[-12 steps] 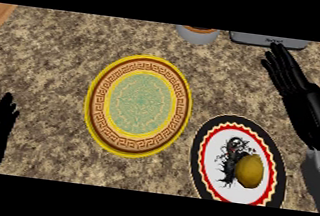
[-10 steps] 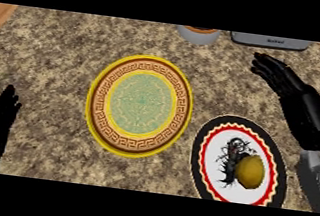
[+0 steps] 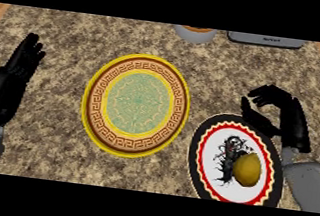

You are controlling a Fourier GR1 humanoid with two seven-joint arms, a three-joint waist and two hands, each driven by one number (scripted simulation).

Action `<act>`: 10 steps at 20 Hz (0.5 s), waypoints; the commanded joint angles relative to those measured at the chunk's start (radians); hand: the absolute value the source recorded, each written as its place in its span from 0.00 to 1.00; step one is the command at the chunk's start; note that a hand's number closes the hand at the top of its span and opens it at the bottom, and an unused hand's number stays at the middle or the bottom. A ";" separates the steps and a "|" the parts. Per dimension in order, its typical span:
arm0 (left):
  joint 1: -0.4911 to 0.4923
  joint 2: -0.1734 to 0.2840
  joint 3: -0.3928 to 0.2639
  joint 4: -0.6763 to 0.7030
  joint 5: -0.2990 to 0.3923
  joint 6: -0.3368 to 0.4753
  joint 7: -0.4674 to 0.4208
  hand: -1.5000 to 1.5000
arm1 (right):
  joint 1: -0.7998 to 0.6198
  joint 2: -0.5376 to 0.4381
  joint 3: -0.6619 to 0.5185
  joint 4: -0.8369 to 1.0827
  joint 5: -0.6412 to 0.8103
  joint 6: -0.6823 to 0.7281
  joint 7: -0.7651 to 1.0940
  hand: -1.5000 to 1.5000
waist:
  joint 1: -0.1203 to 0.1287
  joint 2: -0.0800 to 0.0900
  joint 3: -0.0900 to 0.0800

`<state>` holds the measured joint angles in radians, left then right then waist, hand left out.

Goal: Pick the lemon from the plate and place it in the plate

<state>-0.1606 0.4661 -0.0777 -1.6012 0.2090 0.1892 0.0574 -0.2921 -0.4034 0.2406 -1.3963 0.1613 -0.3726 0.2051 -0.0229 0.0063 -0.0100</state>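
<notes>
Head view: lemon [image 3: 247, 169] on the black-rimmed plate [image 3: 208, 136], right hand [image 3: 284, 118] fingers curled above, holding nothing.

The black right hand [image 3: 284, 118] now sits lower and nearer the red-rimmed white plate [image 3: 204, 150], fingers curling over its upper edge; the black left hand [image 3: 8, 84] stands higher, fingers straight.

A lemon [image 3: 248, 167] lies on the black-rimmed plate [image 3: 208, 136] beside a yellow plate [image 3: 94, 122] on the tabletop [image 3: 68, 33]. The right hand [image 3: 284, 118] hovers curled just beyond it; the left hand [image 3: 10, 81] rests open.
</notes>
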 commanded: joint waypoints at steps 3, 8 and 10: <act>-0.055 0.003 -0.020 -0.048 0.022 -0.049 0.012 0.50 | 0.086 0.288 0.025 0.056 0.215 -0.497 -0.034 0.00 | 0.014 -0.008 0.012; -0.085 0.008 -0.015 -0.032 0.002 -0.066 0.034 0.50 | 0.144 0.398 0.086 0.035 0.347 -0.714 -0.122 0.00 | 0.015 -0.008 0.010; -0.089 -0.023 -0.032 -0.032 -0.014 -0.047 0.050 0.50 | 0.138 0.368 0.105 -0.044 0.518 -0.696 0.042 0.00 | 0.010 -0.011 0.008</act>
<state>-0.2277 0.4625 -0.0935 -1.6222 0.2180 0.1318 0.0772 -0.1703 -0.0697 0.3104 -1.3808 0.4950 -0.9668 0.1449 -0.0105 -0.0010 -0.0010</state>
